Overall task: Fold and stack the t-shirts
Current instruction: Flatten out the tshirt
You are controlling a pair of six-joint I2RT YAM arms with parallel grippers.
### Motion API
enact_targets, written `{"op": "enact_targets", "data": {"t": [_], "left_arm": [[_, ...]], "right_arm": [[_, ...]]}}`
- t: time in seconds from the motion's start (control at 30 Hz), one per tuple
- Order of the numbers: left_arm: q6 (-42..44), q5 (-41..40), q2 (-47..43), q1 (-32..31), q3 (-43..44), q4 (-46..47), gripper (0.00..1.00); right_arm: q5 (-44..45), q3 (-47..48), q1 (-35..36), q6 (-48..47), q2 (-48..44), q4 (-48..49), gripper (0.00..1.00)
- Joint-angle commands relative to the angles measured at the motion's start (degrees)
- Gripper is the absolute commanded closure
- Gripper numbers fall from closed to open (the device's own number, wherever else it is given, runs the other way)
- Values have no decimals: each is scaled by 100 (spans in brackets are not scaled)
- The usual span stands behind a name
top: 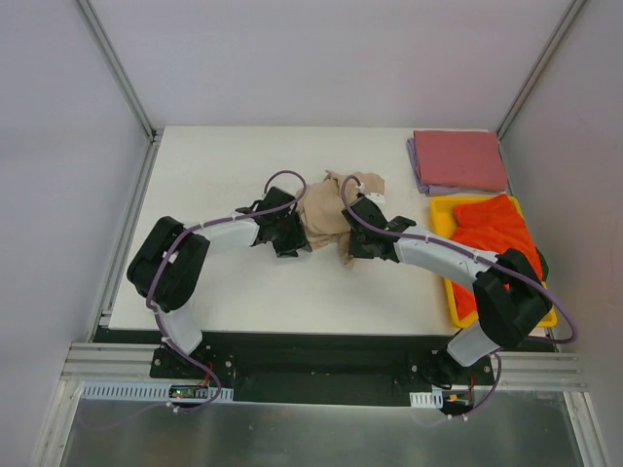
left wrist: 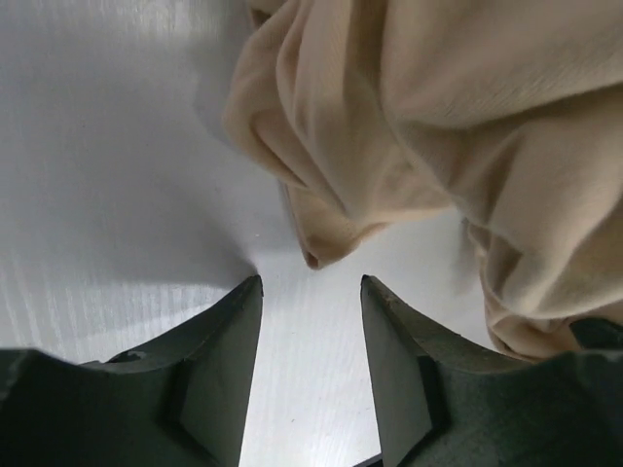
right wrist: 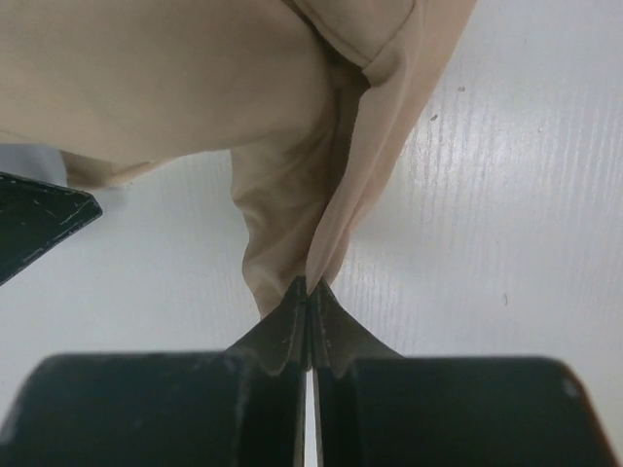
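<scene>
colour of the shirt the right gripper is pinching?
Plain tan-beige t-shirt, no pattern, pinched in the right gripper; clearest in the right wrist view.

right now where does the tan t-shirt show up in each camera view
top external: tan t-shirt bunched mid-table, between the left gripper and the right gripper.
left wrist: fills the upper right, its lowest fold just beyond the open left gripper.
right wrist: across the top, one fold pinched in the shut right gripper.
shared landmark: the white table under the shirt in all three.
</scene>
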Motion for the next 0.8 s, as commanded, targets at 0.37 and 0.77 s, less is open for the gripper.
{"op": "enact_targets", "data": {"t": [0.37, 0.77], "left_arm": [[-548, -1271, 612, -251, 424, 4, 71], [294, -2595, -1246, -233, 117, -373, 100]], "right_arm": [[-133, -82, -18, 66, -226, 97, 100], [507, 374, -517, -504, -910, -692, 100]]}}
